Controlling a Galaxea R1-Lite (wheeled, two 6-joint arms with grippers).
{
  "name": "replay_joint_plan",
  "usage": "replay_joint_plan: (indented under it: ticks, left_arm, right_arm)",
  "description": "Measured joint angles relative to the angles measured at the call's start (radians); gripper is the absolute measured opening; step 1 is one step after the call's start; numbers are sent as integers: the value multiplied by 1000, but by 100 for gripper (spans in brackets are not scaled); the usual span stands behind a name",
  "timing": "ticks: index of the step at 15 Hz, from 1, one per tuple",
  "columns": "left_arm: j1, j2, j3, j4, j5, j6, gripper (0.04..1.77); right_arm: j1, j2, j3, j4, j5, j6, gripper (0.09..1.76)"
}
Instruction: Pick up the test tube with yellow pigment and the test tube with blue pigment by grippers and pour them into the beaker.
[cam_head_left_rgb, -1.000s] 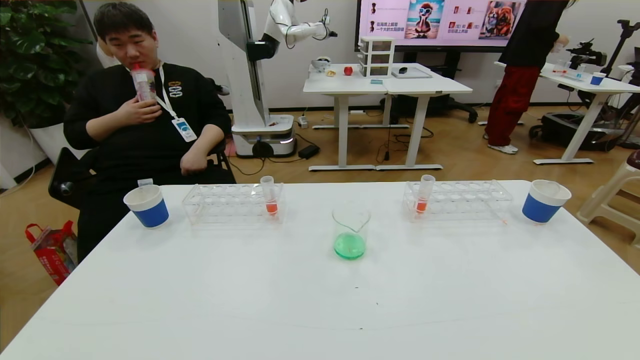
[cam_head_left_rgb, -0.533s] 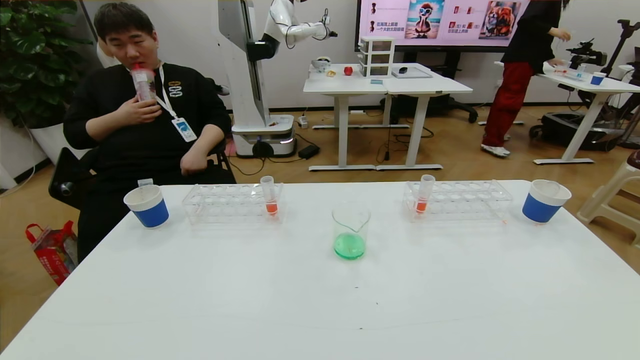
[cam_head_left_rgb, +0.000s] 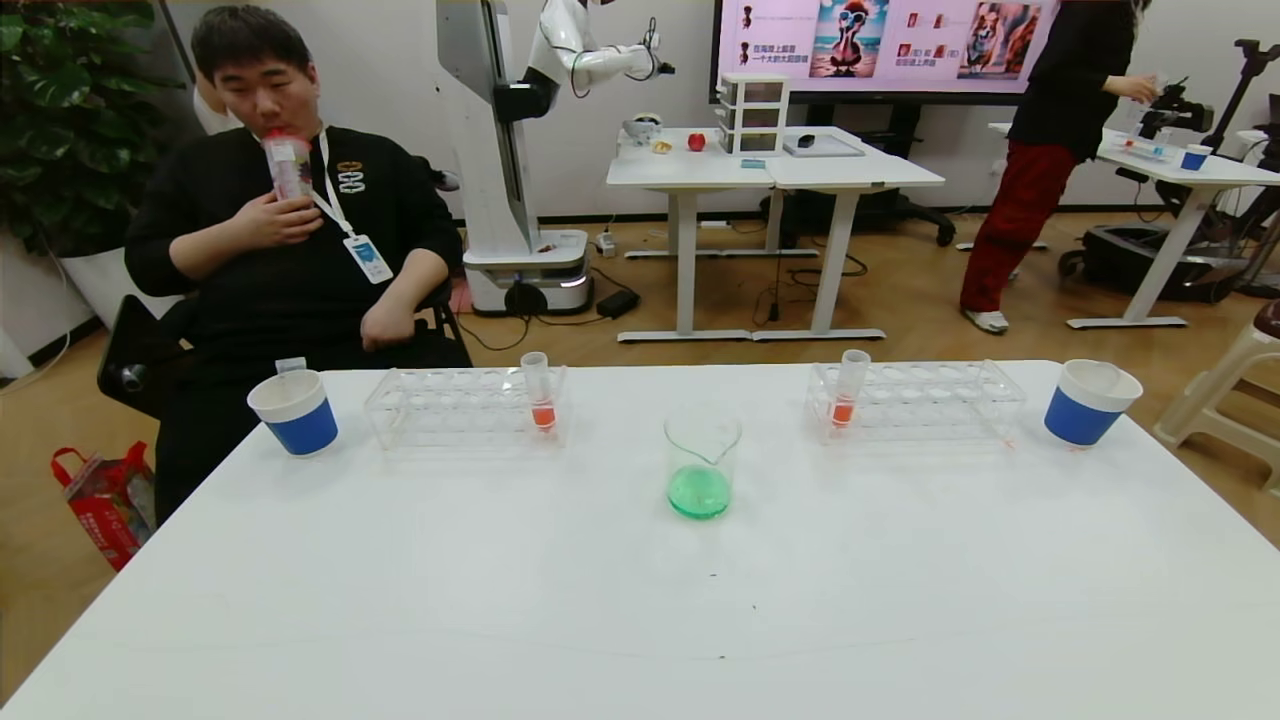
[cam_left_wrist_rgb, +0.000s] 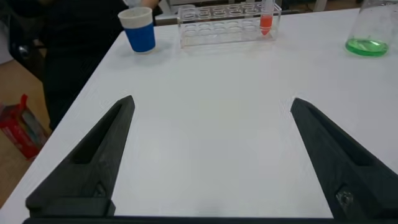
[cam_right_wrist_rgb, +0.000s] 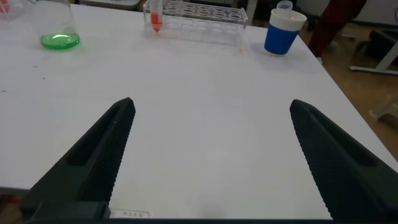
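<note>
Head view: on the white worktop (cam_head_left_rgb: 640, 600) stand one beaker (cam_head_left_rgb: 701, 464) with green liquid at centre, two clear racks (cam_head_left_rgb: 460, 408), each holding one orange tube (cam_head_left_rgb: 540, 392), and two blue cups (cam_head_left_rgb: 295, 411).

Left wrist view: left gripper (cam_left_wrist_rgb: 211, 106) jaws spread, empty.

Right wrist view: right gripper (cam_right_wrist_rgb: 211, 106) likewise released above the worktop.

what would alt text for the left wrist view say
The left tool hangs open and empty over bare white table. Beyond it stand a blue paper cup, a clear rack holding one tube of orange liquid, and the beaker with green liquid.
</note>
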Motion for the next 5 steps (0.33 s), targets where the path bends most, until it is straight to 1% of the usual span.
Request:
replay_joint_plan:
  ticks: [3,5]
  left_arm:
    - [0,0,2,2,-6,5,175]
    - [0,0,5,-7,6,-27,175]
  right_arm:
    - [0,0,0,0,0,0,174]
    - [0,0,0,0,0,0,174]
